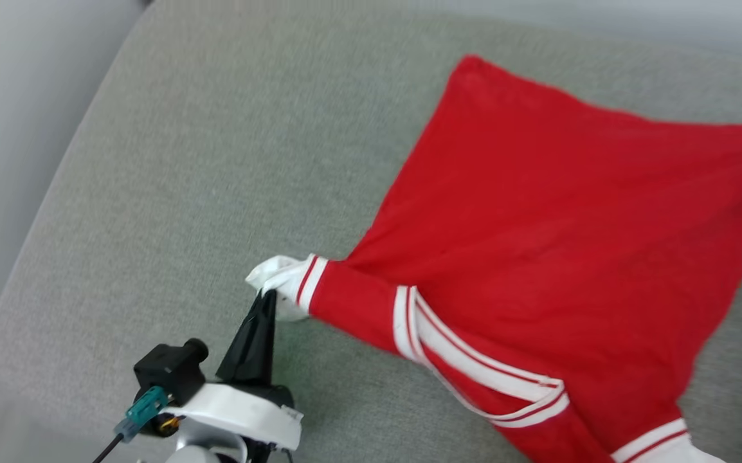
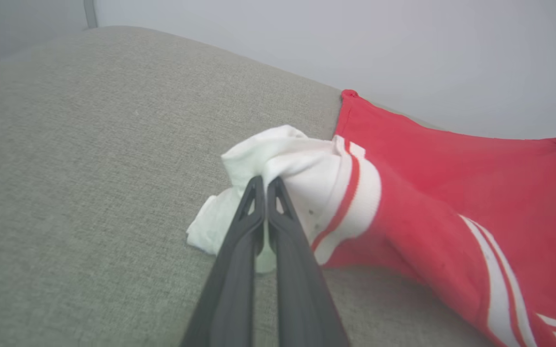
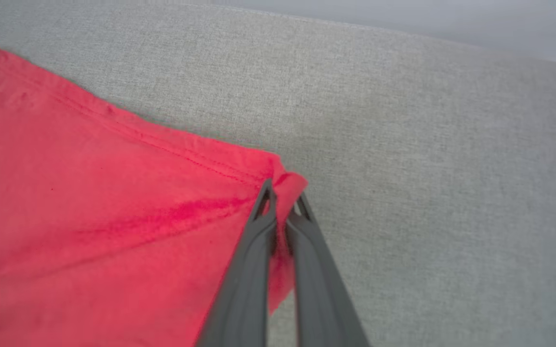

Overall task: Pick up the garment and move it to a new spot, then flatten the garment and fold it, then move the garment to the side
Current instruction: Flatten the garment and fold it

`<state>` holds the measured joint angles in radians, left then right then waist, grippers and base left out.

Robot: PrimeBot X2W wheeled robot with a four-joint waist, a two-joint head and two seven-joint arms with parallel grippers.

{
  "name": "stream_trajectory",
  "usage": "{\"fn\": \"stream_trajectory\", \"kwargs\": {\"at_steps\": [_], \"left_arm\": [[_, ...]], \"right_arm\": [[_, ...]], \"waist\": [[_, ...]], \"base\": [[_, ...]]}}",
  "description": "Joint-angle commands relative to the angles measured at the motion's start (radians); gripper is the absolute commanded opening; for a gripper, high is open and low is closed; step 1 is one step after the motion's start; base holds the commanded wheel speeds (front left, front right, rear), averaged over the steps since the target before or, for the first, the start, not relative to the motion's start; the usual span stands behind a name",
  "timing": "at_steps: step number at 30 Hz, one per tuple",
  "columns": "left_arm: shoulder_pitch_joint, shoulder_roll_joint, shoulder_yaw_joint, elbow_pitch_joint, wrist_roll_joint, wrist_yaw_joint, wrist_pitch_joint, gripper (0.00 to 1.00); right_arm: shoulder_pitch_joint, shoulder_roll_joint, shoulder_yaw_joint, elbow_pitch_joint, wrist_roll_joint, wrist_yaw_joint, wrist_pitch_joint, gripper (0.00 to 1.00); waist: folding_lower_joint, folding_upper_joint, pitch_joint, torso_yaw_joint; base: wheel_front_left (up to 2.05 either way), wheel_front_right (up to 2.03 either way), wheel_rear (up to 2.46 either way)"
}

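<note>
The garment [image 1: 557, 212], a red T-shirt with white sleeves and striped trim, lies spread over the grey cushion [image 1: 204, 161], its plain red side up. My left gripper [image 1: 268, 297] is shut on the bunched white sleeve [image 2: 283, 154] at the shirt's near left end. In the right wrist view my right gripper [image 3: 284, 193] is shut on a red hem corner of the garment [image 3: 114, 212], the cloth pinched between its two dark fingers. The white-banded neckline [image 1: 506, 386] lies toward the near right.
The cushion's rounded left edge [image 1: 36, 218] drops off to a pale wall or floor. Open grey fabric stretches to the left of and behind the shirt. In the right wrist view bare cushion [image 3: 427, 168] lies to the right of the held corner.
</note>
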<state>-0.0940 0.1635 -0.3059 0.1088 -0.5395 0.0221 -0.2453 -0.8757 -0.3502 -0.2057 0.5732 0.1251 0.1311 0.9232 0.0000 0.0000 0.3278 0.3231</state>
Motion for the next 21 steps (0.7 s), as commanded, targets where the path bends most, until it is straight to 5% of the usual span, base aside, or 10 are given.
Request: {"fn": "stream_trajectory", "kwargs": {"at_steps": [1,13,21], "left_arm": [[0.020,0.013,0.011,-0.004,-0.001,0.010,0.005,0.00],[0.127,0.077,0.047,-0.051,-0.020,0.060,0.069,0.00],[0.176,0.107,0.055,-0.071,-0.029,0.084,0.114,0.00]], "right_arm": [[0.040,-0.026,0.015,-0.026,0.019,-0.001,-0.002,0.00],[0.465,-0.117,0.075,-0.306,0.196,-0.001,0.069,0.00],[0.854,-0.065,0.036,-0.490,0.262,-0.001,0.114,0.00]], "waist": [[0.0000,0.0000,-0.072,-0.052],[0.0000,0.0000,-0.209,-0.252],[0.0000,0.0000,-0.265,-0.366]], "base": [[0.00,0.00,0.00],[0.00,0.00,0.00],[0.00,0.00,0.00]]}}
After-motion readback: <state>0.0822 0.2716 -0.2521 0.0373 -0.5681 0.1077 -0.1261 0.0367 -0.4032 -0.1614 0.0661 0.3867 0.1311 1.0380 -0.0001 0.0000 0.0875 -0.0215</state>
